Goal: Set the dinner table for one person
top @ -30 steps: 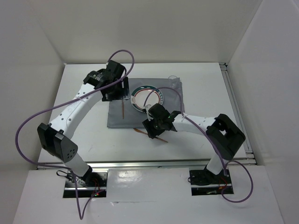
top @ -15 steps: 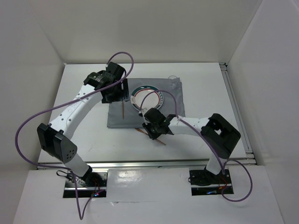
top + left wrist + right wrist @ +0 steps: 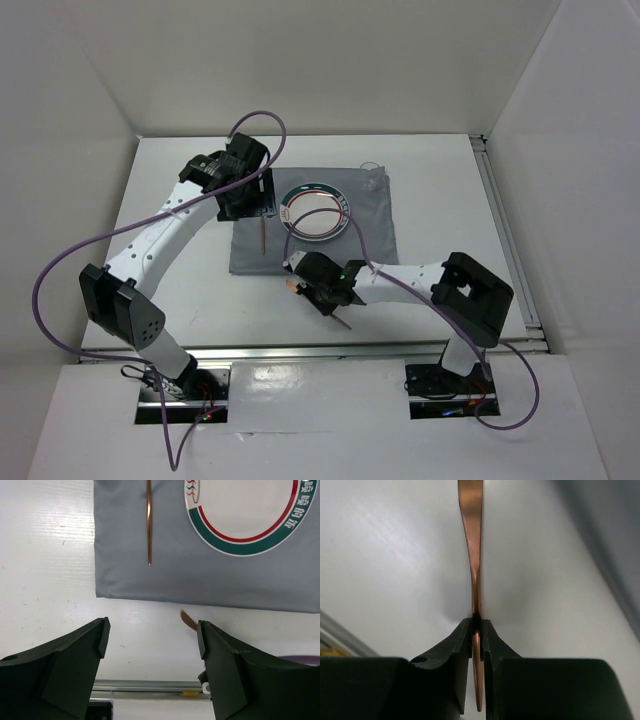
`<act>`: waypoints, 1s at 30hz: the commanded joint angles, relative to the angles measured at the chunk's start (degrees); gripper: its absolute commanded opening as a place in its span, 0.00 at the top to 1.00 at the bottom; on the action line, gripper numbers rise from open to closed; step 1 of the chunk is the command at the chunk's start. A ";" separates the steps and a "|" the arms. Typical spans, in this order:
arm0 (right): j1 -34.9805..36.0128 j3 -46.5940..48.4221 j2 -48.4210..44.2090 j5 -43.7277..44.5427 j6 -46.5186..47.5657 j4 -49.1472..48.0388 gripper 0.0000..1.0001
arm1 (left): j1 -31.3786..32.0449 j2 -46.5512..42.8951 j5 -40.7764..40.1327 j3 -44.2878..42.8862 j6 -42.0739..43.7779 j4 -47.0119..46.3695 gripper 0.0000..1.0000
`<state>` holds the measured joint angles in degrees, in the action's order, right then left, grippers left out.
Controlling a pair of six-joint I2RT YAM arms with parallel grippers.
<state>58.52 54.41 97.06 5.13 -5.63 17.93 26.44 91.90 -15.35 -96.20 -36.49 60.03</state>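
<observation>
My right gripper [image 3: 318, 287] [image 3: 477, 622] has its jaws pinched down onto a copper utensil [image 3: 471, 525] [image 3: 344, 322], gripping the flat handle edge-on with only the metal's thickness between the two pads. The handle runs straight ahead of the fingertips and broadens toward its far end, while a short stub pokes back between the fingers toward my wrist. I cannot tell which kind of cutlery it is, or whether it rests on the surface or is just off it. Under it lies the dinner table [image 3: 390, 555] [image 3: 220, 310] [image 3: 50, 580] – white, spread beneath both of my grippers. The grey cloth [image 3: 615, 525] [image 3: 250, 258] [image 3: 150, 580] begins ahead and to the right of that gripper. My left gripper [image 3: 152, 650] [image 3: 250, 195] stands wide open and holds nothing. Its two fingers [image 3: 75, 665] frame the near edge of the cloth. Ahead of them, on the cloth, a second copper utensil [image 3: 149, 522] [image 3: 263, 235] – thin and straight – points away from me. To its right sits a white plate [image 3: 235, 547] [image 3: 300, 192] with green and red rings. The tip of the held utensil shows just in front of my left gripper's right finger.
</observation>
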 commanded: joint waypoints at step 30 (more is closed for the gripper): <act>-34.69 15.45 1.46 -7.07 -23.82 7.64 1.00 | -0.16 -5.94 -5.65 -0.21 -4.38 2.46 0.11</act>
<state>25.15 65.76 96.66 -1.02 -26.30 28.51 26.44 87.81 -19.84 -96.23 -39.51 62.04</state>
